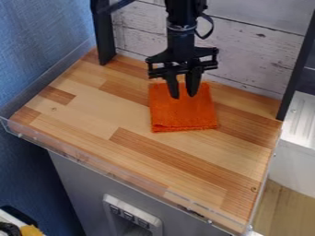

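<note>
One orange cloth [183,115] lies on the wooden worktop [117,115], toward its back edge, flat and squared off, with what look like folded layers along its front hem. The black gripper [184,97] hangs over the cloth's rear half, its two fingers spread apart, orange showing in the gap between them; whether the tips touch the fabric or stop just above it, I cannot tell. As for progress, I'd judge the approach to be all that is done: the gripper is lined up with the cloth, but nothing is pinched or raised, so any grasp, lift, shift or unfolding is left to do. Behind, the whitewashed plank wall [252,50] stands close past the cloth's rear edge, so room is tightest that way. A dark post [103,37] rises at the back left corner of the view and another [296,69] at the back right, both well apart from the cloth. A see-through rim [98,167] borders the worktop's front, something a low sweep could catch. The roomiest ways to move seem to be leftward and forward, where broad wood runs out toward that rim; rightward there is a narrower stretch before the side edge
</note>
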{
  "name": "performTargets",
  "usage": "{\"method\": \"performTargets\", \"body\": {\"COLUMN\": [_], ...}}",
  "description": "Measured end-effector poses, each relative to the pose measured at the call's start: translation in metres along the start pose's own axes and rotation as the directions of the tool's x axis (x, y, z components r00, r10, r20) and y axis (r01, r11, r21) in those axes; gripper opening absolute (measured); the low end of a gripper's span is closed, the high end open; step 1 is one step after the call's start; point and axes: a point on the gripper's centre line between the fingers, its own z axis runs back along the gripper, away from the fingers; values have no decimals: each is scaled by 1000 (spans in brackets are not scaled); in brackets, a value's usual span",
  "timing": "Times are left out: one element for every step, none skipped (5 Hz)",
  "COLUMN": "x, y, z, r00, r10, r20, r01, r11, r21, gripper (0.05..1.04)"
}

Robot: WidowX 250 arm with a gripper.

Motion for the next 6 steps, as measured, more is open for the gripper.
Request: {"method": "performTargets", "body": {"x": [4,1,-5,-11,-14,-13], "y": [-3,0,2,1,4,2], "z": [-10,-19,-25,-26,-33,-38], "r00": [1000,999,999,999,999,1000], "r10": [4,-1,-12,-24,-24,-20], "r20": [19,36,41,42,22,9], "r01": [-4,0,11,21,22,19], "r11": [1000,1000,999,997,994,992], "r21": [-1,15,39,70,109,125], "gripper": [157,68,63,63,63,63]}}
